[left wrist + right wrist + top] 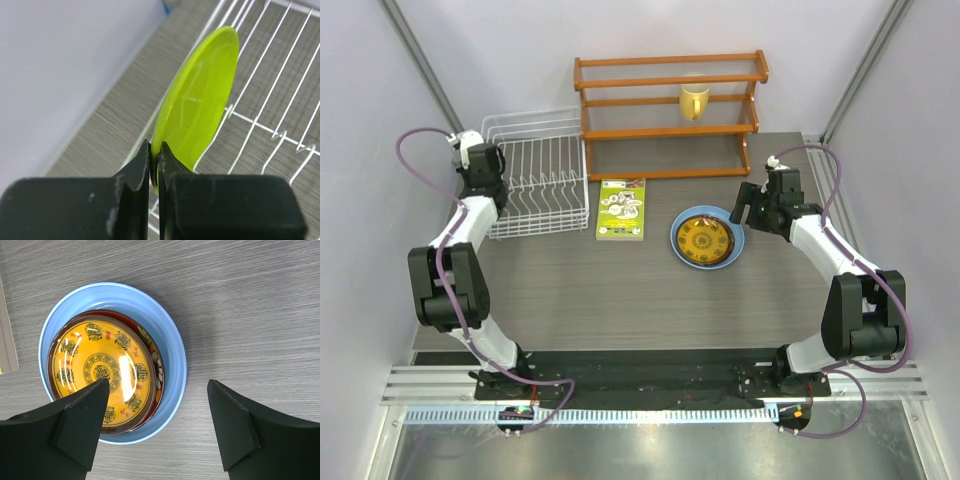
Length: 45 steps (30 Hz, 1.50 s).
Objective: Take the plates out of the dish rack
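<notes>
The left gripper [155, 152] is clamped on the near rim of the lime green plate [200, 105], which stands on edge along the left side of the dish rack [535, 185]. From above, the arm hides this plate. Print on the green booklet [621, 208] is too small to read. On the table [620, 290], the right gripper [157, 386] hangs with its fingers wide apart above a stack: the yellow plate [100, 370] sits on the mostly covered dark red plate [154, 357], both inside the blue plate [170, 335].
</notes>
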Tool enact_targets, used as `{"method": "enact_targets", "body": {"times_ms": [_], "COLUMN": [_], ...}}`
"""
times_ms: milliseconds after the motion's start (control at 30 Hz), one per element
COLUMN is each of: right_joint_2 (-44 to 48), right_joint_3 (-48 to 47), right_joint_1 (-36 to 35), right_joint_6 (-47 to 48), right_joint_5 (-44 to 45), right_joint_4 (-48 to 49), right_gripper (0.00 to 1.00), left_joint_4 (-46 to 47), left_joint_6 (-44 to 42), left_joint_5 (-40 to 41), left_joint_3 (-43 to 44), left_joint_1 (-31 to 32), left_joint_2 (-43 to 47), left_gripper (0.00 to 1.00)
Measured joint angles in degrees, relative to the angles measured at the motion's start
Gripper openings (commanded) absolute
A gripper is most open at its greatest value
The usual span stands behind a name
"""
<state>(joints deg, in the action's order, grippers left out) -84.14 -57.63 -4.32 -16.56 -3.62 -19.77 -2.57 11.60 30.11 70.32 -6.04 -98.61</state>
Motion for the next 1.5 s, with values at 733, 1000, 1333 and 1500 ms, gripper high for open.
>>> {"method": "enact_targets", "body": {"times_ms": [733,1000,1333,1500], "right_joint_2": [9.8,6.9,0.7,-1.0], "right_joint_3": [-1.1,-1.1,-0.5,-0.5], "right_joint_1": [-2.5,-12.2,-16.1,-16.5], "right_joint_6": [-4.5,-10.7,-16.3,-17.8], "right_joint_5": [-7.9,-13.9,-17.6,-19.3], "right_joint_4": [2.4,10.7,19.5,22.2], "right_gripper": [0.91,0.91,0.91,0.83], "left_joint_4": [-1.5,2.4,11.1,13.1], "left_joint_6": [16.2,28.5,35.5,36.6], "left_joint_5": [-20.3,-32.9,-36.3,-36.2], "left_joint_3": [-12.0,-22.3,-23.3,-23.3], "left_joint_1": [12.3,21.6,30.4,34.0], "left_joint_2": [31.1,29.4,26.0,23.1], "left_gripper": [0.00,0.00,0.00,0.00]}}
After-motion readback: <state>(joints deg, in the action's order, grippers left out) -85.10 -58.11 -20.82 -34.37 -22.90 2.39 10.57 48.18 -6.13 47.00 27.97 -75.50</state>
